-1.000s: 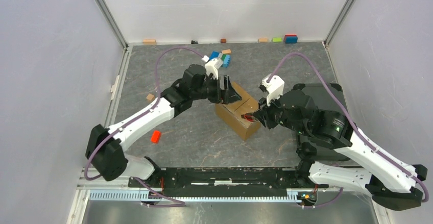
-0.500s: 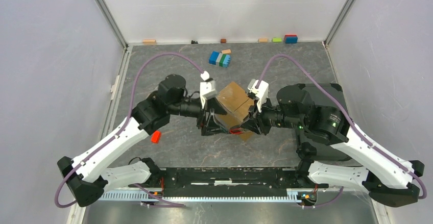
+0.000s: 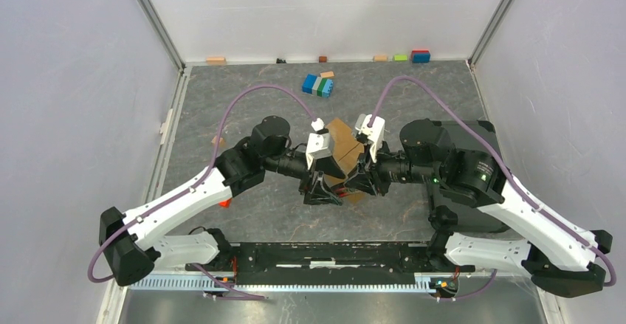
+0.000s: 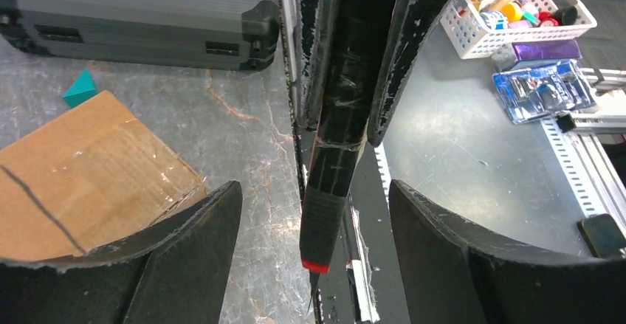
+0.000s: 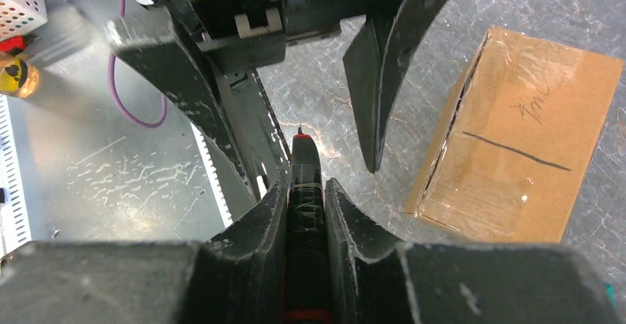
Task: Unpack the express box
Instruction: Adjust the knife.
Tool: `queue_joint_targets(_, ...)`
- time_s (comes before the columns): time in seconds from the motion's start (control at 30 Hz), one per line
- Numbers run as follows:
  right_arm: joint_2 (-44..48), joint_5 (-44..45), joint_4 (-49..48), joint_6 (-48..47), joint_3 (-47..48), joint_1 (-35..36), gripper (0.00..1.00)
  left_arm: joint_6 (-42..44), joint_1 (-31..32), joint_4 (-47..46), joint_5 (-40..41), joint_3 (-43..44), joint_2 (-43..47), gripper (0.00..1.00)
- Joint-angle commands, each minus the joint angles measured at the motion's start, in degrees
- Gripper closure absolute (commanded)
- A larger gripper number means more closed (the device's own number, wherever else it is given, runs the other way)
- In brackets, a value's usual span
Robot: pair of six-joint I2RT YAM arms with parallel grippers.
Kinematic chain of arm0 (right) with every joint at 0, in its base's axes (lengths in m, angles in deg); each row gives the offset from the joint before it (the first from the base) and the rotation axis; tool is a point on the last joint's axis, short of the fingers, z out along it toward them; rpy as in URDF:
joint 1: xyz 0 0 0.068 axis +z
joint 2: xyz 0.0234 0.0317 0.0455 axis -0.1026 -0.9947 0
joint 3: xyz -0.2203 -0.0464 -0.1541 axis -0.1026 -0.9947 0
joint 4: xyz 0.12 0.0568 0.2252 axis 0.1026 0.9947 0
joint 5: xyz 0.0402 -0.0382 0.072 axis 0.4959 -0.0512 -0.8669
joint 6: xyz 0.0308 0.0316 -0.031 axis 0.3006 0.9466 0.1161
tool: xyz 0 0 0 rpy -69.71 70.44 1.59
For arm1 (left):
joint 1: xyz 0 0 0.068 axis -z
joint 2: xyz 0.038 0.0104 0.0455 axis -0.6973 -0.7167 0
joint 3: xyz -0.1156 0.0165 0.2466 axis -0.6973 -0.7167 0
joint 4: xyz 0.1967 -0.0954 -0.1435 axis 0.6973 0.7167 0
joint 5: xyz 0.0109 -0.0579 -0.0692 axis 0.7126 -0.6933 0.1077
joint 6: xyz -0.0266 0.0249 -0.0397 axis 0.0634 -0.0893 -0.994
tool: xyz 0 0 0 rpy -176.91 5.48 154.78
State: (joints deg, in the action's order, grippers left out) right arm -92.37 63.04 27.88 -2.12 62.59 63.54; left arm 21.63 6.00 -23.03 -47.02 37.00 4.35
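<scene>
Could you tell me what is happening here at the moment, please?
The right gripper holds a slim black tool with a red band. The open left gripper stands around its tip without touching it, which looks like a handover. The box lies beside them on the table, taped shut and not yet unpacked.

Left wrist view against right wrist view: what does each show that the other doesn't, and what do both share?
Only the left wrist view: a grey ribbed hard case, a small teal block, a white lattice basket. Only the right wrist view: a purple cable and handwriting on the brown cardboard express box. Both: that box, and the black red-tipped tool clamped in the right gripper, between the fingers of the open left gripper.
</scene>
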Motion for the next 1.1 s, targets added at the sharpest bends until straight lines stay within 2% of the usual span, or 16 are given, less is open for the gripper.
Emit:
queue_joint_targets(0.0,-0.13,-0.68,-0.91,-0.95,3.75,0.16,1.00,2.82,1.24,-3.66,-3.45,0.12,-1.63,0.22)
queue_joint_targets(0.13,-0.33,-0.56,-0.55,-1.18,3.74,0.18,1.00,2.80,1.81,-3.94,-3.96,-0.13,-2.39,0.27)
queue_joint_targets(0.23,-0.54,-0.33,-0.64,-1.19,3.44,0.18,1.00,1.62,1.81,-5.92,-4.25,-0.29,-2.51,0.36)
queue_joint_targets(0.33,-0.64,0.22,-1.12,-1.11,3.10,0.19,1.00,0.86,1.81,-5.80,-4.61,0.36,-3.66,0.58)
queue_joint_targets(0.47,-0.65,2.64,-2.44,-0.31,2.93,0.18,1.00,0.72,1.81,-4.75,-4.48,0.56,-4.82,0.96)
queue_joint_targets(0.5,-0.64,3.60,-2.93,0.03,2.70,0.18,0.96,0.90,1.79,-4.47,-3.81,0.56,-4.84,0.98)
queue_joint_targets(0.53,-0.60,5.57,-3.58,0.36,2.49,0.18,0.78,0.88,1.81,-4.49,-2.82,0.40,-4.67,0.98)
queue_joint_targets(0.57,-0.42,7.78,-4.29,0.96,2.02,0.17,0.57,0.53,1.77,-4.69,-1.98,0.23,-4.42,0.98)
queue_joint_targets(0.6,0.02,11.02,-5.61,1.61,1.17,0.18,0.33,-0.15,1.57,-5.56,-1.66,-0.11,-3.99,0.98)
queue_joint_targets(0.63,0.57,13.78,-7.21,2.17,0.24,0.18,0.03,-1.50,1.29,-7.09,-1.08,-0.80,-3.35,0.98)
queue_joint_targets(0.7,1.86,18.19,-11.69,3.01,-1.80,0.10,0.02,-4.43,-0.31,-9.42,-1.51,-1.89,-2.34,0.98)
queue_joint_targets(0.8,3.07,20.22,-18.14,3.33,-4.02,-0.49,0.02,-9.37,-3.23,-14.30,-3.78,-3.25,-1.38,0.98)
queue_joint_targets(1.0,4.67,15.84,-25.95,2.93,-6.21,-6.03,0.02,-15.40,-8.40,-16.39,-7.81,-2.80,-1.20,0.98)
queue_joint_targets(1.07,4.88,12.94,-28.06,3.44,-7.11,-8.68,0.02,-20.54,-10.99,-21.95,-10.10,-4.23,-1.39,0.98)
